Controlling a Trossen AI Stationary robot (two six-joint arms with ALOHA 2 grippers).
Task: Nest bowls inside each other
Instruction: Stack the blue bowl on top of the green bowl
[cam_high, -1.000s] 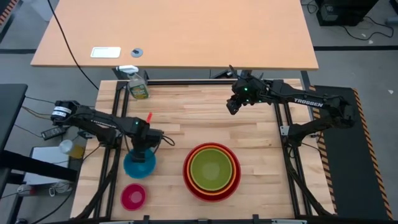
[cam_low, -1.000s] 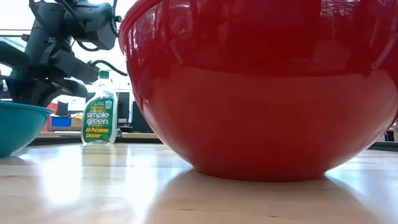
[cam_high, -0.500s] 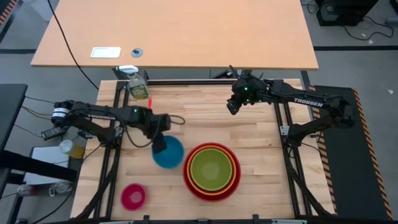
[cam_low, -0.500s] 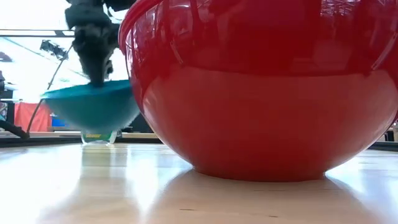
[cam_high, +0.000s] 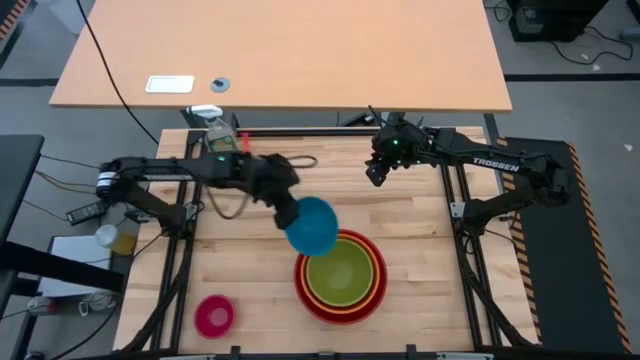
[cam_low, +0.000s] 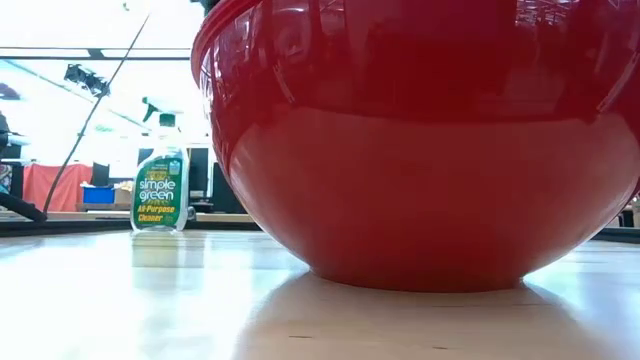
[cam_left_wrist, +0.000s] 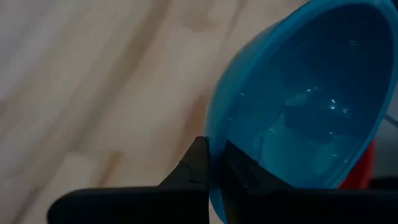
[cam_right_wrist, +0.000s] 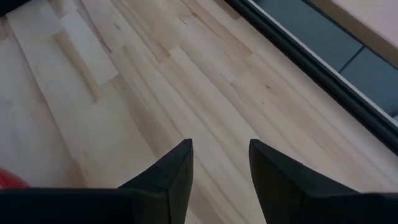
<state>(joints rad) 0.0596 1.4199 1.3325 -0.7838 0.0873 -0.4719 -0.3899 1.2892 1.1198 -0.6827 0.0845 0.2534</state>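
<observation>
The blue bowl (cam_high: 312, 224) hangs tilted in the air over the far left rim of the red bowl (cam_high: 340, 276), with my left gripper (cam_high: 290, 212) shut on it. The red bowl stands on the table, with the orange bowl (cam_high: 341, 302) and the yellow-green bowl (cam_high: 340, 272) nested inside it. The small pink bowl (cam_high: 214, 316) sits alone on the table near the front left. My right gripper (cam_high: 375, 170) hovers open at the far right over bare wood (cam_right_wrist: 124, 93). In the low view the red bowl (cam_low: 420, 140) fills the middle and right of the frame. My left gripper pinches the blue bowl's rim (cam_left_wrist: 210, 155) between its two fingers, one finger (cam_left_wrist: 194, 163) outside the wall and the other (cam_left_wrist: 244, 172) inside. The fingers come slanting down from the table's left. The bowl is lifted clear and tipped, its opening turned up and sideways.
A green spray bottle (cam_low: 160, 190) stands at the far left edge of the table, partly behind my left arm in the high view. Dark metal frame rails (cam_high: 452, 200) run along the table's sides. A larger desk (cam_high: 280, 50) lies beyond the far edge.
My left gripper has lifted the blue bowl off the table at the front left and carried it up and toward the right, to the red bowl's far left rim. The wrist has rolled, and the bowl has gone from level to tipped.
</observation>
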